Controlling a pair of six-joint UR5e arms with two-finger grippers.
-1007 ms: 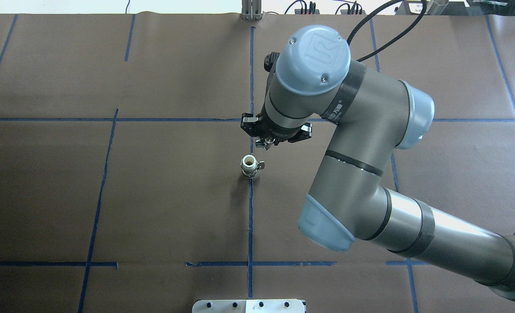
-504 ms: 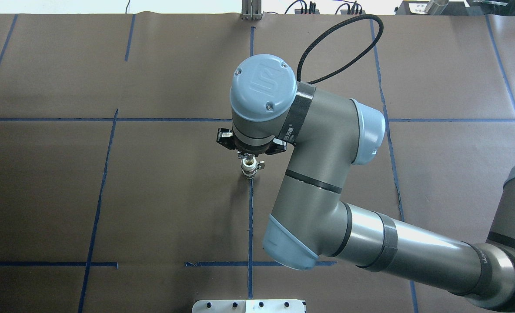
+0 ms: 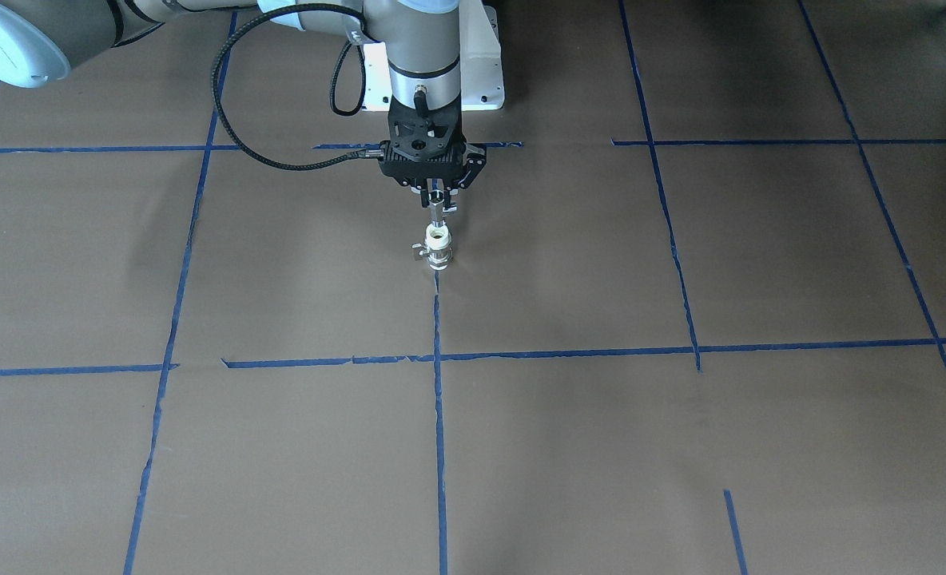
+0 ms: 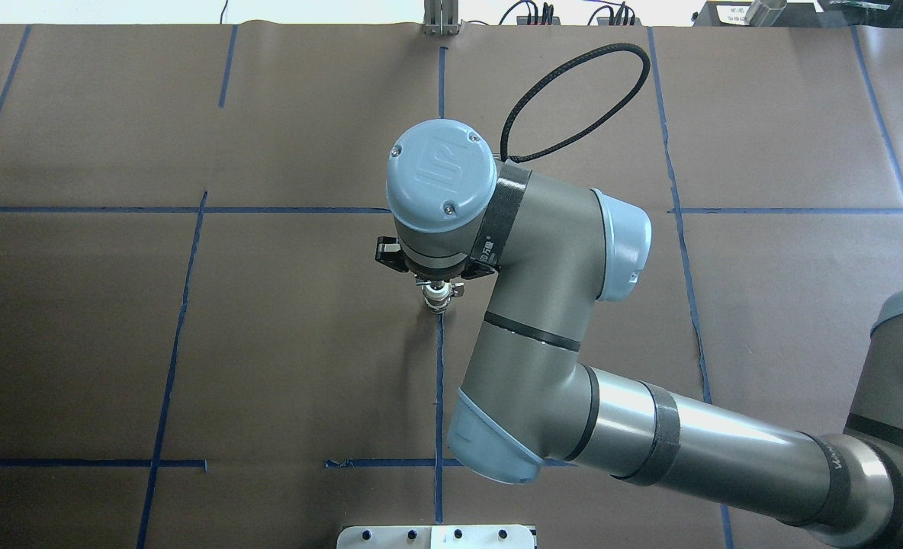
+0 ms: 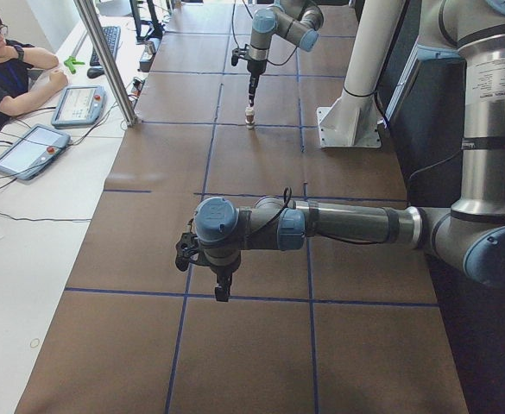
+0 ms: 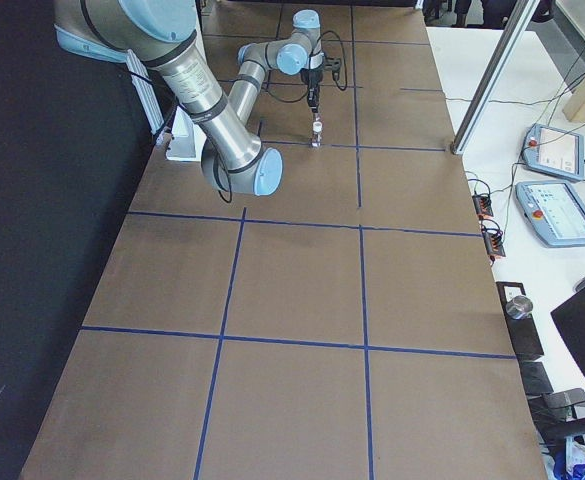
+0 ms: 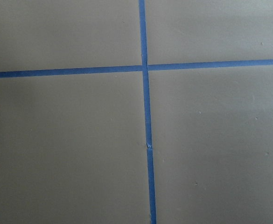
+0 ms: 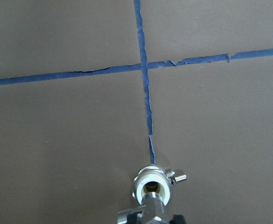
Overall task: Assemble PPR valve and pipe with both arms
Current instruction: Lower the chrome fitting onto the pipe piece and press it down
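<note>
Front view: the right tool [image 3: 437, 196], closed on the small metal pipe [image 3: 438, 211], hangs just above the white valve [image 3: 439, 246], which stands upright on the brown counter [image 3: 681, 447] at the far end of a blue tape line. Overhead: the right arm [image 4: 543, 305] now covers only the valve's far edge. A second ago its tool sat on the valve's far side with a clear gap between them; it has since swung in over the part. Left-end view: the left tool [image 5: 223, 289] hangs above bare counter, well apart from the valve [image 5: 250, 118]; whether it is open or closed cannot be told. An operator [image 5: 2, 60] sits at the side desk. Right-end view: pipe and valve [image 6: 316, 137] look stacked in one line, small and far. Left wrist: only a tape cross [image 7: 145, 67], no part in sight. Right wrist: the pipe [image 8: 151, 207] sits nearly centred over the valve's [image 8: 150, 183] open top ring, side stub pointing right. The approach looks finished and the insertion is about to begin; contact cannot be confirmed. With nothing bracing the valve, an off-centre push could tip it.
</note>
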